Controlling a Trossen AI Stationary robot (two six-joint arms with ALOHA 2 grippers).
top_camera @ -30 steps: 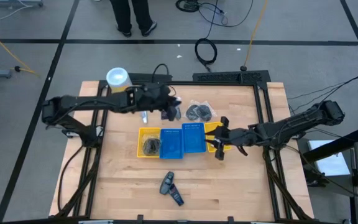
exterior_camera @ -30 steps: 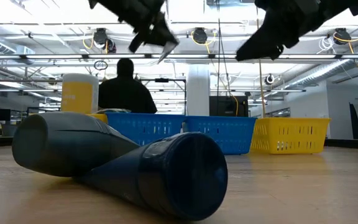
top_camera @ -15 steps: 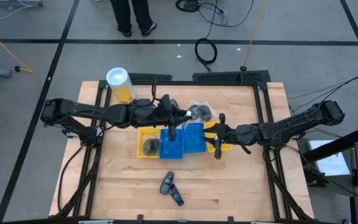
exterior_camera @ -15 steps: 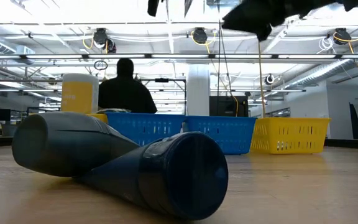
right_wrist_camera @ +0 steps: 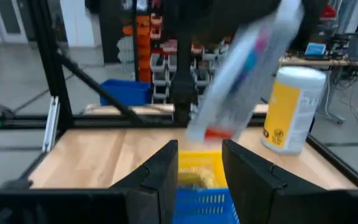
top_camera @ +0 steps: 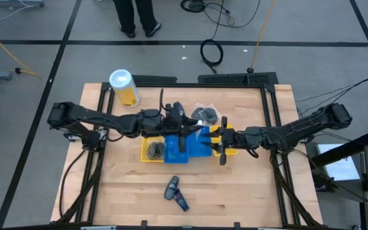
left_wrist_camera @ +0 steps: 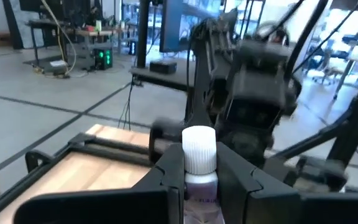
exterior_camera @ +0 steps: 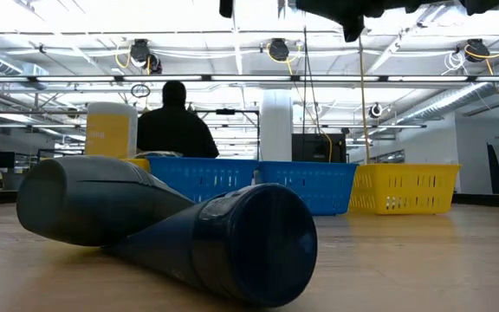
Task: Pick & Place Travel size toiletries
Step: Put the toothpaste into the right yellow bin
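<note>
My left gripper hangs above the blue bins, shut on a small white tube with a ribbed white cap. The tube shows blurred in the right wrist view. My right gripper stands open over the right yellow bin, facing the left one, with nothing between its fingers. Two dark mini bottles lie crossed on their sides near the table's front. Clear packets with dark round contents lie flat behind the bins. My left gripper pinches the tube's body just below the cap between its two fingers. The white cap sticks out past the fingertips. The fingers come level from the table's left. The tube is lifted clear, above the blue bins.
A yellow bin with dark contents stands left of the blue ones. The big yellow canister with a white lid stands at the far left. A person stands beyond the table's far edge.
My left gripper has carried the tube from the far side of the table toward the near and right, to above the blue bins, and has tipped up to level. My right gripper has also tipped up to level and risen a little.
</note>
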